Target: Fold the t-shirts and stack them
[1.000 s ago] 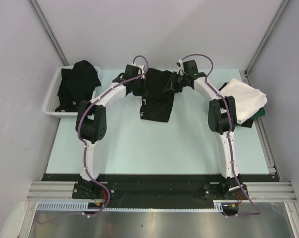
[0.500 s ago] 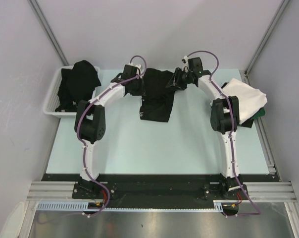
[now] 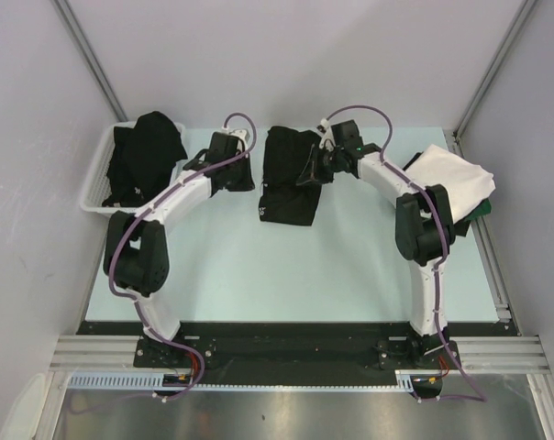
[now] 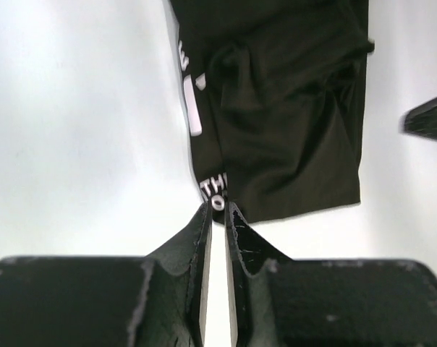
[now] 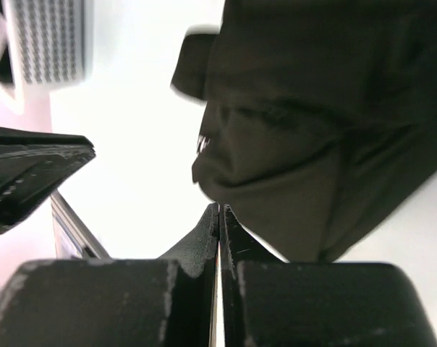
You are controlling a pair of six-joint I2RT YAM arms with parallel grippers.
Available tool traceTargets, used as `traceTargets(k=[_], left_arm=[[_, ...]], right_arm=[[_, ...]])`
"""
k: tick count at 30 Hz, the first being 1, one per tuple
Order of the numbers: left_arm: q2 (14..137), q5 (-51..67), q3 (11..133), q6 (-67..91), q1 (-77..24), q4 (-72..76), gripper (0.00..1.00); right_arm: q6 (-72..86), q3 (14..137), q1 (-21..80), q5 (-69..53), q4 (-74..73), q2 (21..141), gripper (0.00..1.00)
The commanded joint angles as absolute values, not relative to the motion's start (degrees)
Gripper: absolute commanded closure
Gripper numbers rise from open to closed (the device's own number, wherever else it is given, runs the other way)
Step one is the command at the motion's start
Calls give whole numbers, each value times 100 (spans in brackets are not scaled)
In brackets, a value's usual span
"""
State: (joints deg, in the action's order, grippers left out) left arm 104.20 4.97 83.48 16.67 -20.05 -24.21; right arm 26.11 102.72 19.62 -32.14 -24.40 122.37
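The black t-shirt with white lettering (image 3: pixel 291 179) lies partly folded on the far middle of the table (image 3: pixel 286 266), soft and creased, with one layer doubled over so only bits of the block print show along its left edge. At the table's right edge a plain white t-shirt (image 3: pixel 451 179) rests folded on a dark green t-shirt (image 3: pixel 481 211).

On the far left, the white plastic slotted basket (image 3: pixel 94 176) holds a crumpled heap of black t-shirts (image 3: pixel 147 151) rising above its rim.

The left hand (image 4: pixel 217 211) is just left of the lettered shirt. Its fingers are a narrow slit apart with nothing between them, the tips just short of the shirt's corner. The right hand (image 5: pixel 219 210) is at the shirt's right edge, its fingers pressed together with no cloth visible between them.
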Motion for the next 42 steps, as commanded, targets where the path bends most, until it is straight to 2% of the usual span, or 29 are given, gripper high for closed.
traceTargets(k=[1,8,9,10,11,32,42], left_arm=[[9722,650,7833,1845,-1960,-2154,84],[9369,712,7559,1837,-1960,-2259,89],[9326,721,7559,1837,-1960,-2276,90],[9299,721,7550,1837,-1951,-2302,99],[9281,729,7550,1837,-1960,-2311,100],[8833,870,7374,1872,-1960,-2698,100],[8763,914,7225,1977,-1960,-2681,100]], right_arm=[[2382,10143,2346,-3199,-2347,12154,100],[2364,10475,2566,-3226,-2329,12708,100],[2356,10564,2566,-3226,-2347,12779,100],[2347,10643,2575,-3243,-2408,12849,100],[2338,10704,2575,-3234,-2408,12937,100],[2048,12936,2101,-2778,-2812,14326,100],[2136,13333,1732,-2707,-2488,14397,100]])
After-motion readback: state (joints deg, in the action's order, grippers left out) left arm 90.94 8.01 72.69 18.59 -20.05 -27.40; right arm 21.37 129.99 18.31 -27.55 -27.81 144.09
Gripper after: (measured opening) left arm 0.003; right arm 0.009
